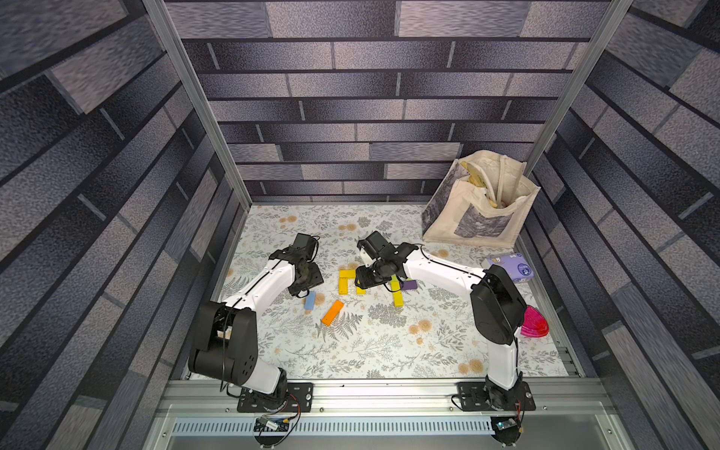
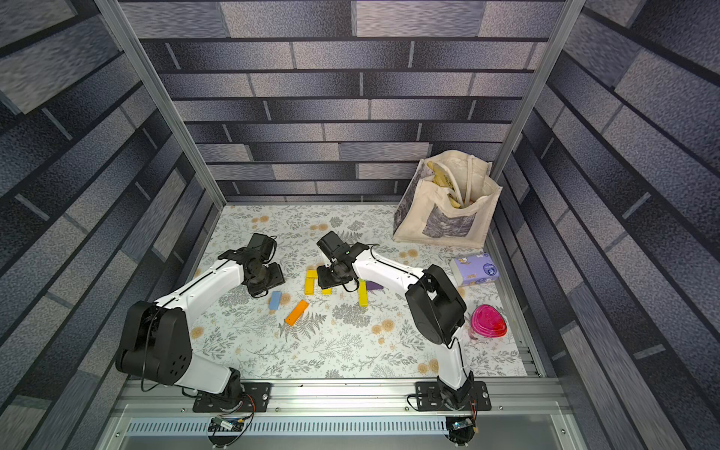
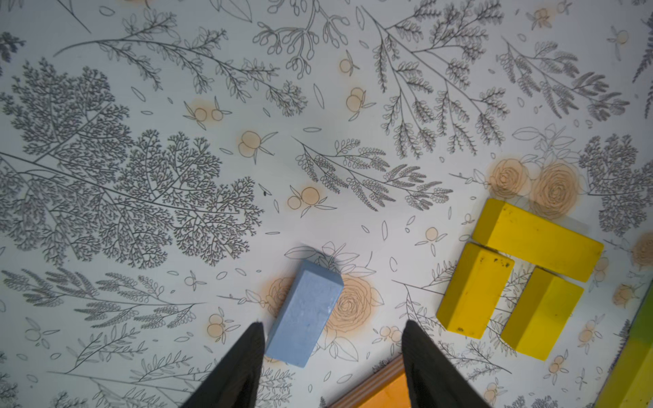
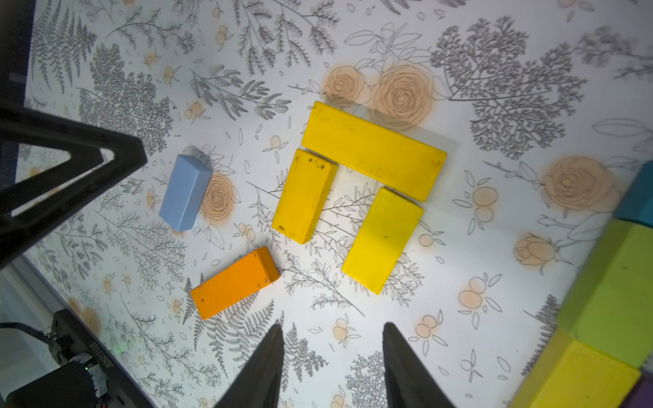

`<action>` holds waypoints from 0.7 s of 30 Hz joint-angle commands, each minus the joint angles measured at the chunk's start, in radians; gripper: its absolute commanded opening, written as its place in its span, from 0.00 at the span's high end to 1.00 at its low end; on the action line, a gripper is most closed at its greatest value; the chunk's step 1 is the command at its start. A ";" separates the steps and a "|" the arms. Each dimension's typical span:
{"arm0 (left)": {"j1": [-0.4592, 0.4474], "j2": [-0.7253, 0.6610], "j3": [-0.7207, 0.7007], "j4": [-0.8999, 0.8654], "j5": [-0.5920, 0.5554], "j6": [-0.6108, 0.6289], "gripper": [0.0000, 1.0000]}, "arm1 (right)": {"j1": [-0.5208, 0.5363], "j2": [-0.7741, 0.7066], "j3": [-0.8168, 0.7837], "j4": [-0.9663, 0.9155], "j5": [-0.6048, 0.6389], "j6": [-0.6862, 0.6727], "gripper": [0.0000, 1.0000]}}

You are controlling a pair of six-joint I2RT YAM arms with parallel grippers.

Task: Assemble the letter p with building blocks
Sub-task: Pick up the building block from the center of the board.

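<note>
Three yellow building blocks form an arch: a long bar (image 4: 374, 150) across two shorter ones (image 4: 305, 196) (image 4: 383, 240). A light blue block (image 3: 305, 312) lies flat on the mat, lower than the fingers of my open left gripper (image 3: 333, 323) and not touching them. An orange block (image 4: 235, 282) lies loose near it. Lime green (image 4: 615, 293), teal (image 4: 637, 201), yellow (image 4: 579, 378) and purple (image 1: 409, 285) blocks sit in a cluster to the right. My right gripper (image 4: 332, 326) hovers open over bare mat, above the arch (image 1: 343, 281) in both top views.
A cream tote bag (image 1: 479, 202) stands in the back right corner. A lilac tissue pack (image 1: 510, 267) and a pink lidded container (image 1: 535, 322) lie along the right edge. Patterned walls close three sides, and a metal rail (image 1: 389, 389) runs along the front.
</note>
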 commanded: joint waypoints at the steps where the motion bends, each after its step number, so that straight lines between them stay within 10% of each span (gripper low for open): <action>1: -0.020 -0.021 -0.020 -0.025 0.016 -0.020 0.36 | 0.020 -0.020 0.023 -0.018 -0.010 -0.033 0.52; 21: -0.057 0.026 -0.181 0.171 -0.108 0.031 0.33 | -0.005 -0.051 -0.005 -0.030 0.056 -0.025 0.50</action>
